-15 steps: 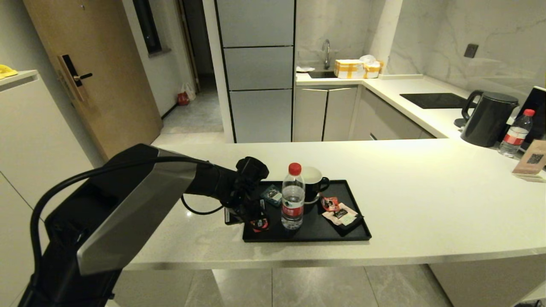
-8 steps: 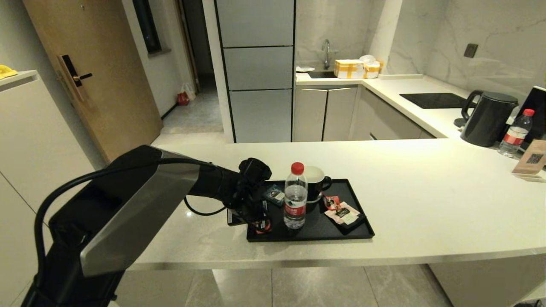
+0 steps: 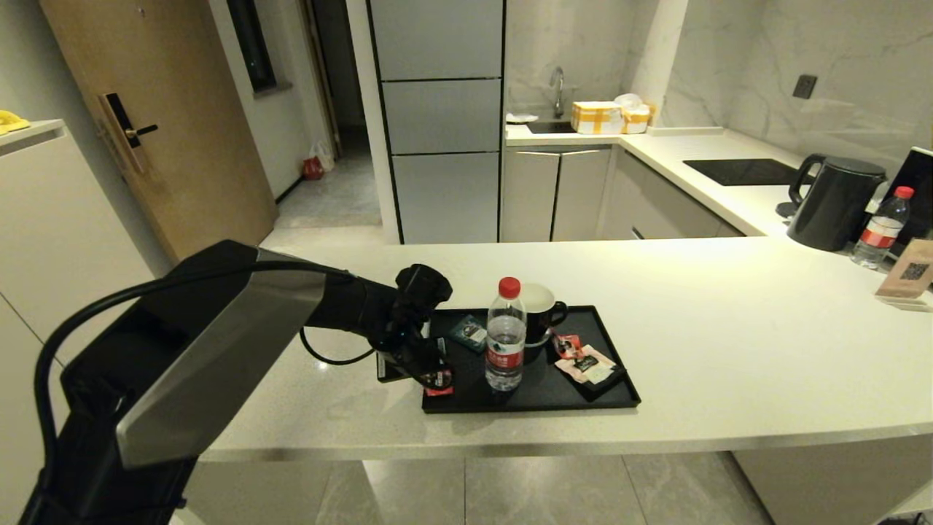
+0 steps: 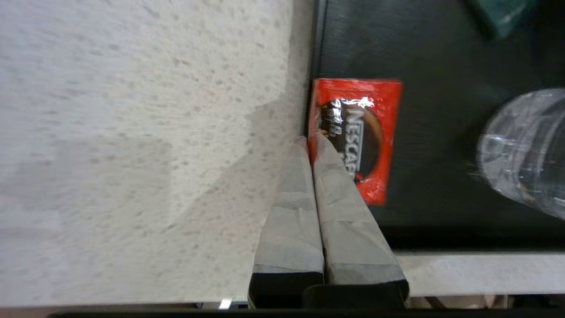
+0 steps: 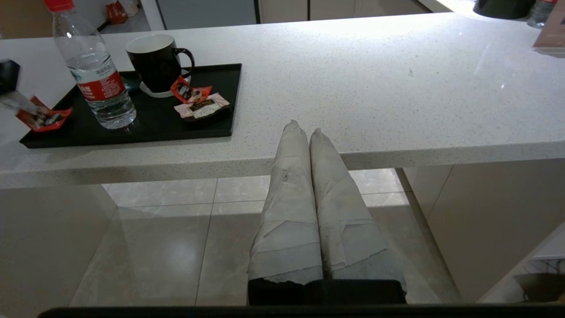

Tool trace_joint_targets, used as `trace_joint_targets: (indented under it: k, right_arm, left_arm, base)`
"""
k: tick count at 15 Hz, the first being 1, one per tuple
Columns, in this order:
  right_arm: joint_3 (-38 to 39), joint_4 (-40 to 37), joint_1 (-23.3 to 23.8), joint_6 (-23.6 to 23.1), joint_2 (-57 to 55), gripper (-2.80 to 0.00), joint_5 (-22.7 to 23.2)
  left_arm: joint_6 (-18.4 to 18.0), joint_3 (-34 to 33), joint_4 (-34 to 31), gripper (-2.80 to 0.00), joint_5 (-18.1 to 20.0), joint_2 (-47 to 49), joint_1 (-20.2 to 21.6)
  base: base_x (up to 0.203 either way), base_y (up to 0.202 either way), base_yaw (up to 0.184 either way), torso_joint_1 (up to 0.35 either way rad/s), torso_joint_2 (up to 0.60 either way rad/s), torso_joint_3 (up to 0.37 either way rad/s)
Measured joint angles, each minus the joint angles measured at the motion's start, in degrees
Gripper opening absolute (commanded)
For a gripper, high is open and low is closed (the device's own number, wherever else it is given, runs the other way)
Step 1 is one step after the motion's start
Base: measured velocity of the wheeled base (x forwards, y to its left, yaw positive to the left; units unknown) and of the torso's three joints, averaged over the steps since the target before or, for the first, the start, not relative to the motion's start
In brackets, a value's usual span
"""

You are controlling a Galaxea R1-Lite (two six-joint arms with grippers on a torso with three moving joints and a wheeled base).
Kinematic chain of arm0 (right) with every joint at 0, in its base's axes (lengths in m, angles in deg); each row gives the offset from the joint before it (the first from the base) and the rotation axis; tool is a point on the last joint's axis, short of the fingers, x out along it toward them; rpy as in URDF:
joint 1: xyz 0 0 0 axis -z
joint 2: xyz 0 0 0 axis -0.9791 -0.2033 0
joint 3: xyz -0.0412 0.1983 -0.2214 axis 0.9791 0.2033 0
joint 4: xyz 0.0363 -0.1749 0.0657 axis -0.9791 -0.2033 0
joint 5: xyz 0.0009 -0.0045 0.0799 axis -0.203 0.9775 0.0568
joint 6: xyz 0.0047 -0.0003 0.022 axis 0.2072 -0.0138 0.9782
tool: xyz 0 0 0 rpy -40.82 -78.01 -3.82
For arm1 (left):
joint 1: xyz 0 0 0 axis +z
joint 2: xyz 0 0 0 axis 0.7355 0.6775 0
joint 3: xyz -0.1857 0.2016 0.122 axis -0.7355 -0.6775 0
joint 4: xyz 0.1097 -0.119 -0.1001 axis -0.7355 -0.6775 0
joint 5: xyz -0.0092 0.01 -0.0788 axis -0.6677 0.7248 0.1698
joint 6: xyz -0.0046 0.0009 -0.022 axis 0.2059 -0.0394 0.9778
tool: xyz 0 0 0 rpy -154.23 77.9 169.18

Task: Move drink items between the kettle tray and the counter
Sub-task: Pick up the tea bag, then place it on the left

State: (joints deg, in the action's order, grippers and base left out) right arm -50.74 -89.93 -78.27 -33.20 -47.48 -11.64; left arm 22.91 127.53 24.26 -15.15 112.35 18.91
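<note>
Head view: counter (image 3: 729, 350) carries the kettle tray (image 3: 583, 402) near its front edge. Water bottle (image 3: 504, 337) upright mid-tray. Left gripper (image 4: 310, 142) over the tray's left rim — fingers pressed together, pinching the red Nescafé sachet (image 4: 366, 132). Right gripper (image 5: 303, 128) closed, empty, higher than the counter's front edge.

Only thing I can actually read from here is "NESCA…", white letters on the dark print of the red sachet (image 4: 355, 139), cut off by my left tool (image 4: 309, 142). The water bottle (image 3: 504, 335) right beside that sachet has a red-white label, but its print is too small for me.
</note>
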Motion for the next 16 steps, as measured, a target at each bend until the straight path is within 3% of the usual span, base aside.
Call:
trace_joint_targets:
  k: [3,8,14,15,16]
  right_arm:
    - [0.00,0.00,0.00,0.00,0.00,-2.80,0.02]
    - [0.00,0.00,0.00,0.00,0.00,-2.80,0.00]
    - [0.00,0.00,0.00,0.00,0.00,-2.80,0.00]
    - [0.00,0.00,0.00,-0.04,0.00,-2.80,0.01]
    - [0.00,0.00,0.00,-0.02,0.00,-2.80,0.00]
  left_arm:
    - [-0.23,-2.60,-0.94,-2.80,0.33,-5.76,1.89]
    - [-0.88,-10.03,-5.09,-2.80,0.27,-14.74,11.97]
    - [-2.66,-13.55,-4.24,-2.80,-0.27,-12.17,15.32]
    - [-2.76,-13.50,-4.00,0.00,-0.41,-11.23,15.43]
    - [-2.77,-13.35,-3.05,0.00,-0.45,-10.24,15.56]
  base:
    - [0.000,0.000,0.000,0.000,0.00,0.000]
    - [0.000,0.000,0.000,0.000,0.00,0.000]
    - [0.000,0.000,0.000,0.000,0.00,0.000]
    - [0.000,0.000,0.000,0.000,0.00,0.000]
    - [0.000,0.000,0.000,0.000,0.00,0.000]
